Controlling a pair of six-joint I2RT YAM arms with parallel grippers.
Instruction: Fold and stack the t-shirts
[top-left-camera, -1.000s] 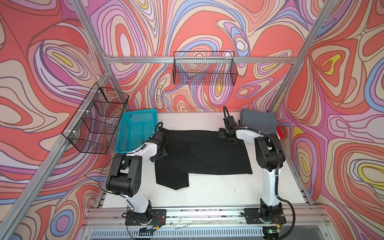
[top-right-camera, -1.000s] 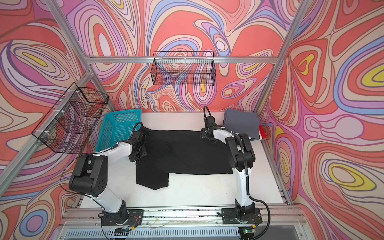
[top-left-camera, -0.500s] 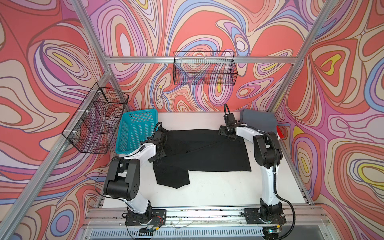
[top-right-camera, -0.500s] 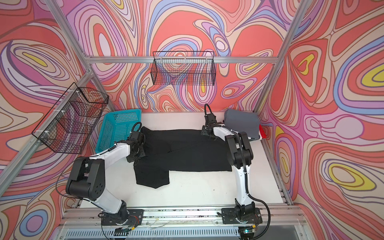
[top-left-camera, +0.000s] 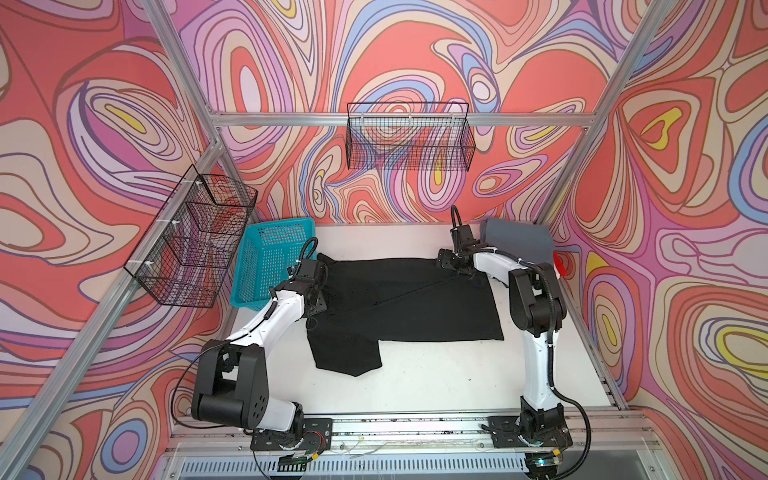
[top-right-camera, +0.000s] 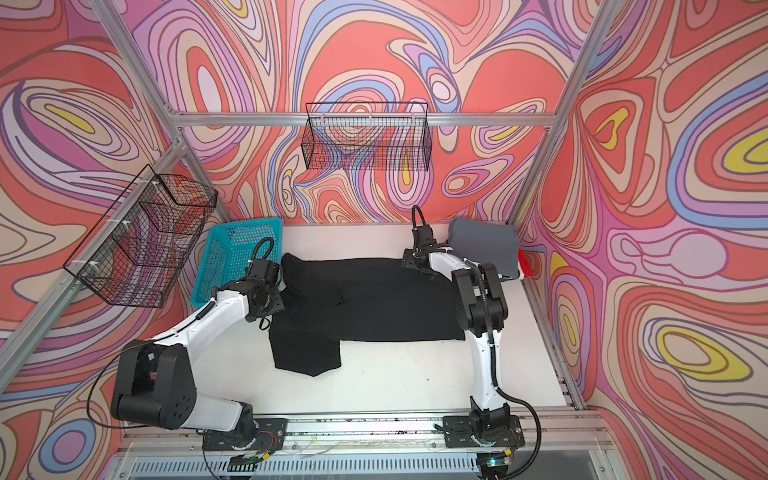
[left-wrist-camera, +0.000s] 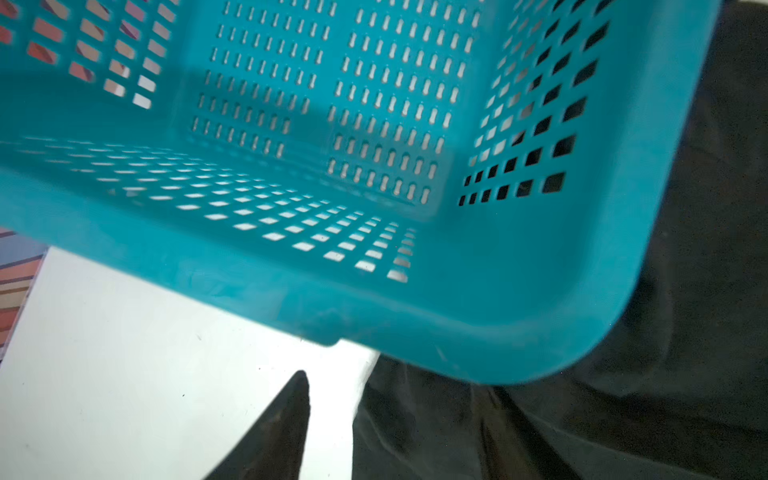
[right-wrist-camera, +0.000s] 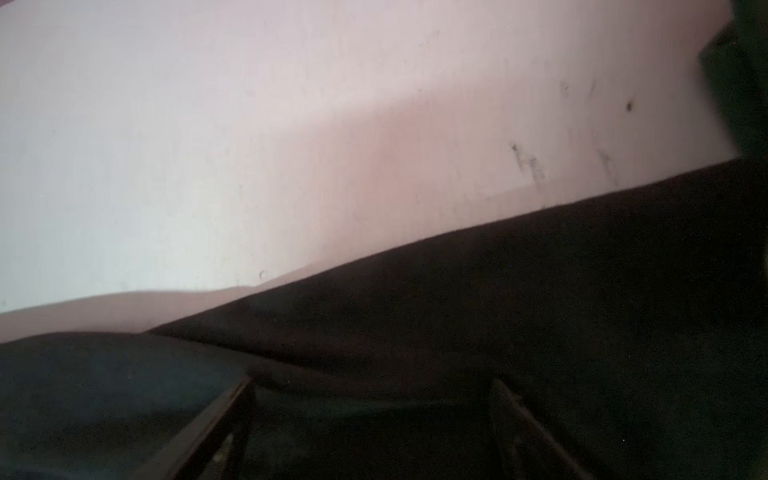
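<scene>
The black t-shirt (top-left-camera: 407, 303) lies farther back, we see left claw (top-left-camera: 315, 272) released beside basket (top-left-camera: 266, 266), right claw (right-wrist-camera: 372, 386) released over its edge.

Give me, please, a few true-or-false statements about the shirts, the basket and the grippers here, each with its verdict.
1. The black t-shirt lies spread on the table. True.
2. The turquoise basket holds a shirt. False: it is empty.
3. A folded grey t-shirt sits at the table's far right corner. True.
4. The right gripper is shut on the grey t-shirt. False: its jaws stand open over the black t-shirt's far edge.
</scene>
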